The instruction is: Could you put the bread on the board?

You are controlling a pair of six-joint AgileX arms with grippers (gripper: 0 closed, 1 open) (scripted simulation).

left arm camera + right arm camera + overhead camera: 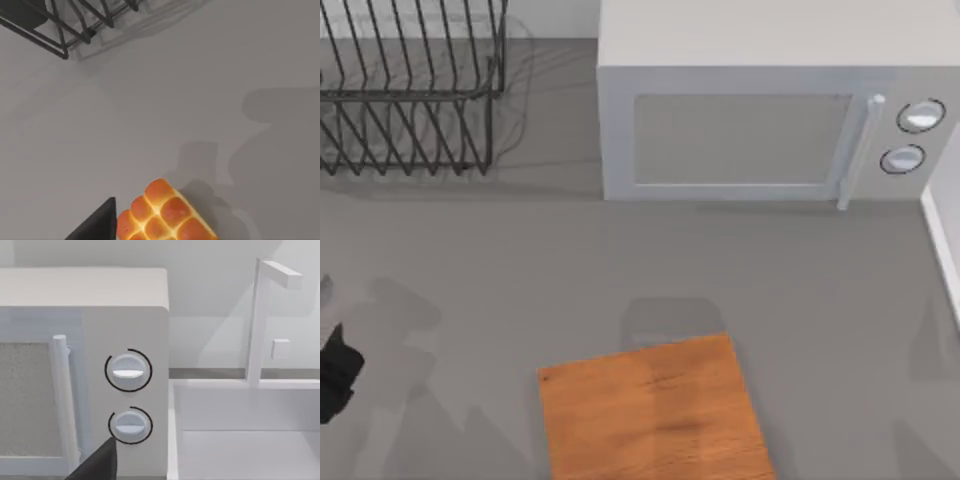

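The bread, a small golden-brown bun with a grid of squares on top, lies on the grey table in the left wrist view. One dark finger of my left gripper stands right beside it, open around the bun. From above, my left gripper sits at the table's far left edge. The board, flat orange-brown wood, lies at the front middle of the table, well to the right of that gripper. My right arm is parked, with one dark finger facing the microwave's dials.
A white microwave stands at the back, with its handle and two dials on the right. A black wire rack fills the back left corner. A white sink rim borders the right side.
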